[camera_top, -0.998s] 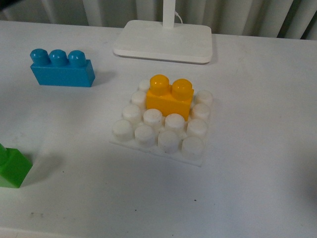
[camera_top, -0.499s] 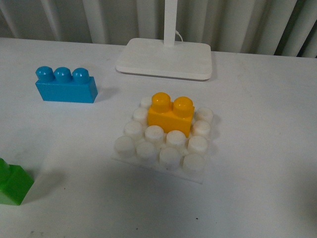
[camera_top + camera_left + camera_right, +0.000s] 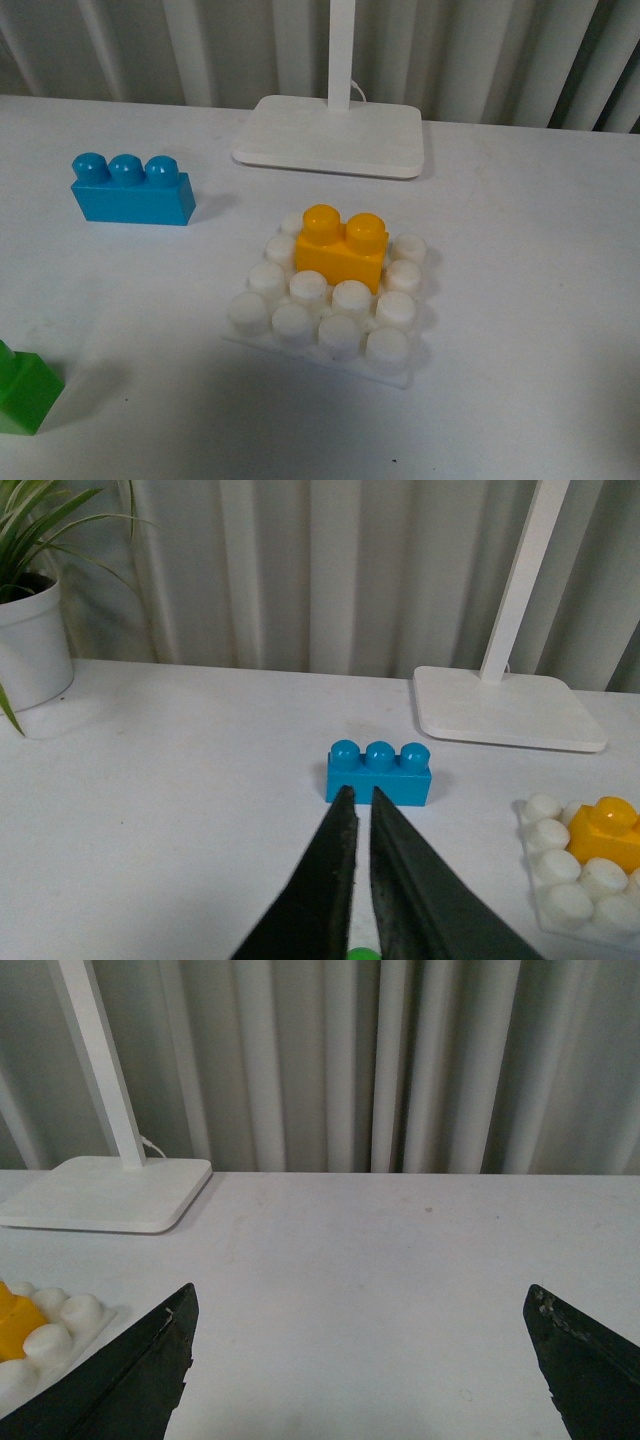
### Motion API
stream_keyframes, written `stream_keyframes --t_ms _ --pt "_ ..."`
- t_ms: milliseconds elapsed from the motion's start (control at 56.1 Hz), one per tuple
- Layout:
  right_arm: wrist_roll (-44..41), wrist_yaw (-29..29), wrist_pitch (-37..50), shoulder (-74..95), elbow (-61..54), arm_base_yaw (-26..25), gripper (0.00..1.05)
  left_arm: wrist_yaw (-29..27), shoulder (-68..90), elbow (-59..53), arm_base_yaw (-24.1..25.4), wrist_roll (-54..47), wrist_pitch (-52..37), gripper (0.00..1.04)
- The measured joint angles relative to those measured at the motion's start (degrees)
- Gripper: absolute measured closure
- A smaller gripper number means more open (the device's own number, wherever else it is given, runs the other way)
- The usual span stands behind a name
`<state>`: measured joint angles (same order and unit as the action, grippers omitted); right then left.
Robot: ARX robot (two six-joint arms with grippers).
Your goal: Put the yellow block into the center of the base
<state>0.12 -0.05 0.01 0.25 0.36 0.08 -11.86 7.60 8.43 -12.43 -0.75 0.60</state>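
At the front view's lower left edge you are seeing a green brick (image 3: 25,390); upper left, a glossy blue three-stud brick (image 3: 131,189). Centre, the glossy yellow block (image 3: 342,249) is sitting on the studded translucent-white base (image 3: 325,305). Your left gripper (image 3: 359,810) is nearly closed, empty; your right gripper (image 3: 360,1360) is gaping wide.

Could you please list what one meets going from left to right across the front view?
Green plastic brick at the edge → blue three-stud plastic brick → square white studded base, carrying the yellow two-stud plastic block.
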Motion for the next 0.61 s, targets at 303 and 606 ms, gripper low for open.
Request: stream_keyframes --t_ms 303,606 --pt "0.0 -0.04 0.0 0.0 0.0 0.0 0.09 11.74 -3.78 -4.11 12.11 0.74 0.15 1.01" --pt "-0.02 0.0 0.0 0.0 0.0 0.0 0.09 11.74 -6.38 -6.91 12.26 0.81 -0.31 1.01"
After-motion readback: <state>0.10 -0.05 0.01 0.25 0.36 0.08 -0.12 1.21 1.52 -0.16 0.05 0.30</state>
